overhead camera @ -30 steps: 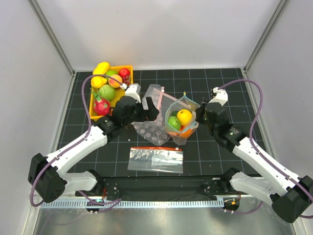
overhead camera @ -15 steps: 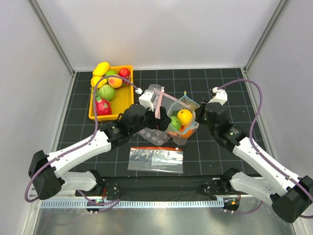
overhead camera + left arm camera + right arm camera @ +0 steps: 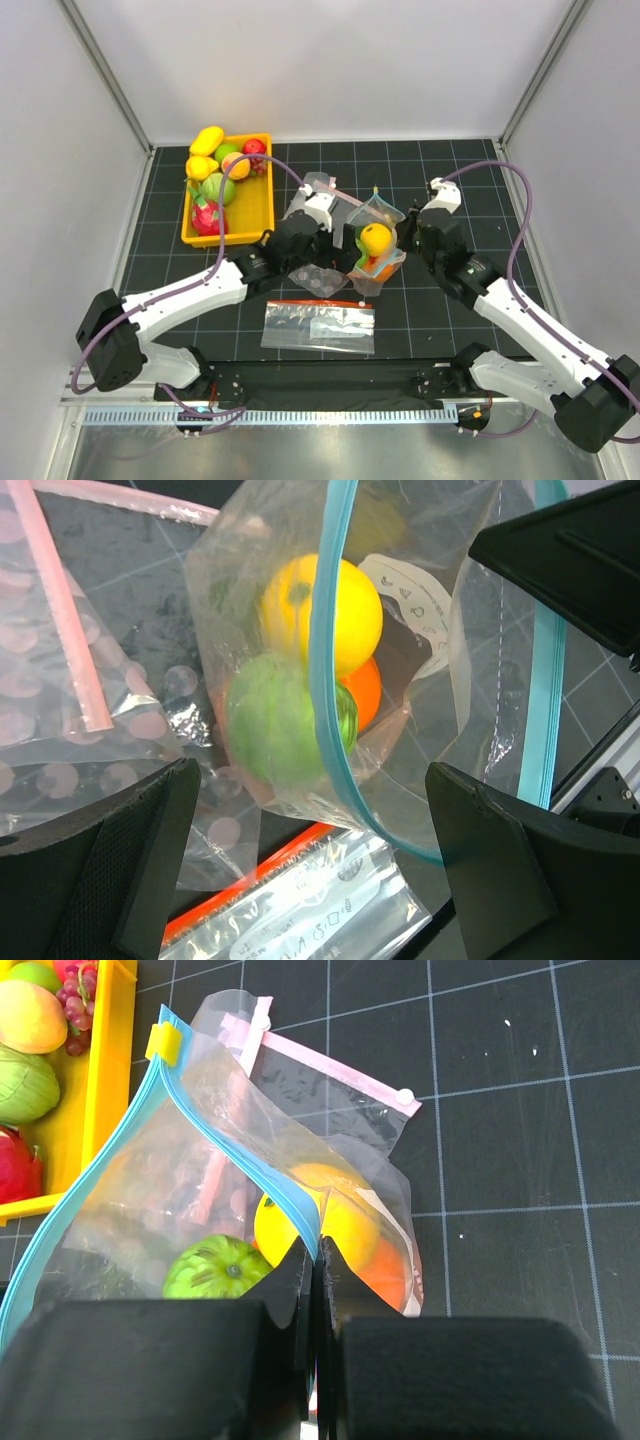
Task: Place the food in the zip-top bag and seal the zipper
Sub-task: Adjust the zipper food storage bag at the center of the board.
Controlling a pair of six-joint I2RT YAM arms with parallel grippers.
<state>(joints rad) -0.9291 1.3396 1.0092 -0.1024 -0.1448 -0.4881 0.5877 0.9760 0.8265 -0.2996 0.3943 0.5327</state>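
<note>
Right gripper [image 3: 314,1260] is pressed shut, pinching the zipper [image 3: 322,630] at the mouth of the zip-top bag [image 3: 190,1190], which stands just ahead of its fingers. Left gripper [image 3: 315,840] is spread wide, straddling the bag; yellow fruit [image 3: 288,605], green fruit [image 3: 275,730] and orange fruit [image 3: 364,692] sit inside it. A dotted bag [image 3: 50,750] lies just beyond one finger.

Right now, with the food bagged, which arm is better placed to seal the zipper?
Likely the left arm: its open jaws straddle the zipper over the food. The right arm has its jaws shut on the zip-top bag, steadying it.
</note>
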